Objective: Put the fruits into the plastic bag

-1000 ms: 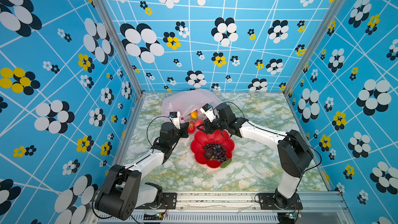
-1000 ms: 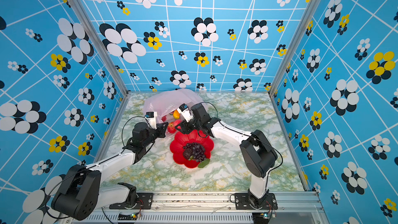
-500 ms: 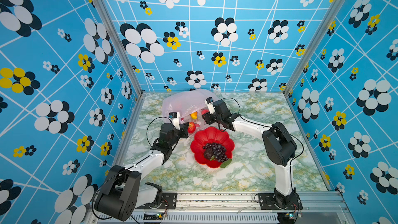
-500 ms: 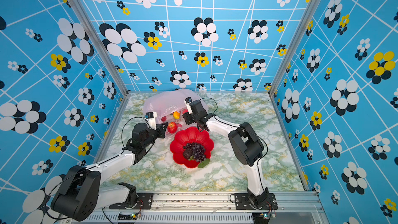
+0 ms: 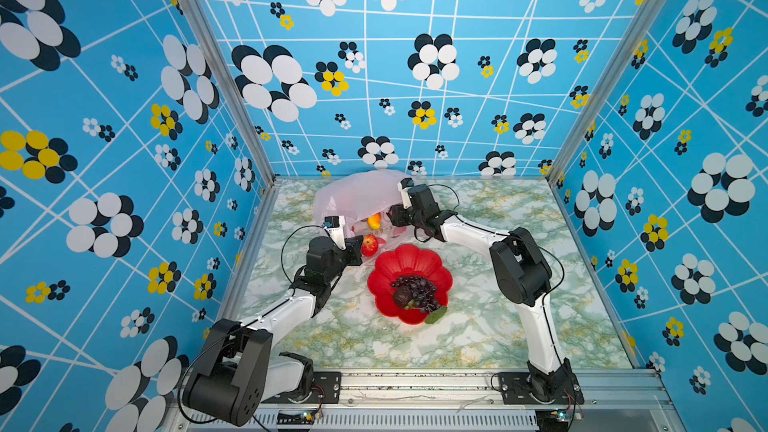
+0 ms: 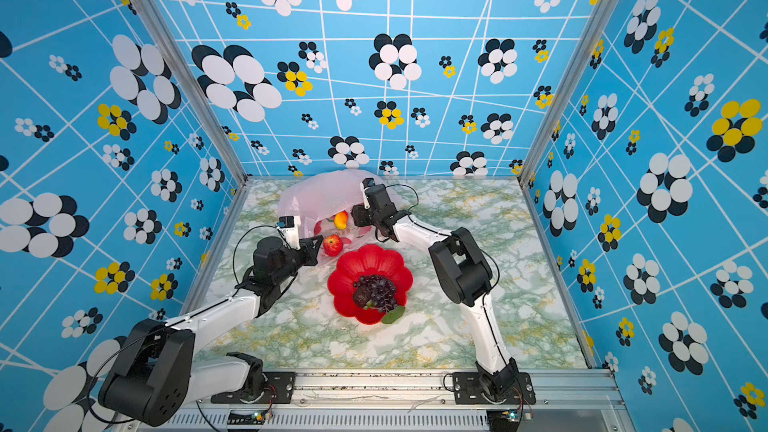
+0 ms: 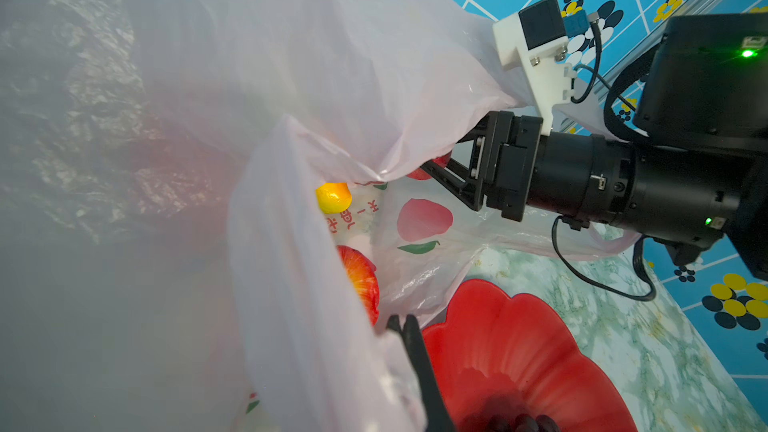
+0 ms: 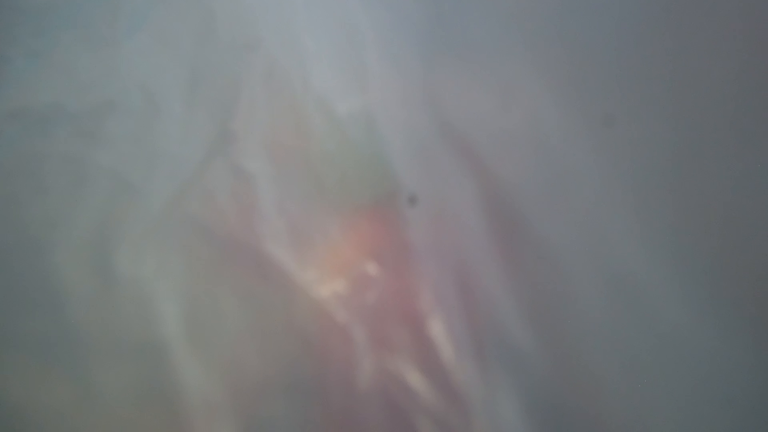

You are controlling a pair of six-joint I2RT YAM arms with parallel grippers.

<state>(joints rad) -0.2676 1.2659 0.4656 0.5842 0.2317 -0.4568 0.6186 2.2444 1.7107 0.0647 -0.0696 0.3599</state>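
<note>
Pink plastic bag (image 5: 357, 197) — right end effector (image 7: 430, 166) now inside, off plate (image 5: 399, 257).

Right jaws half-hidden inside plastic bag (image 5: 357, 197)

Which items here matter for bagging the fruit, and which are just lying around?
Job: plastic bag, red apple, mango, grape bunch, brown fruit.
Bystanders: red plate, which only holds the fruit; marble tabletop.
</note>
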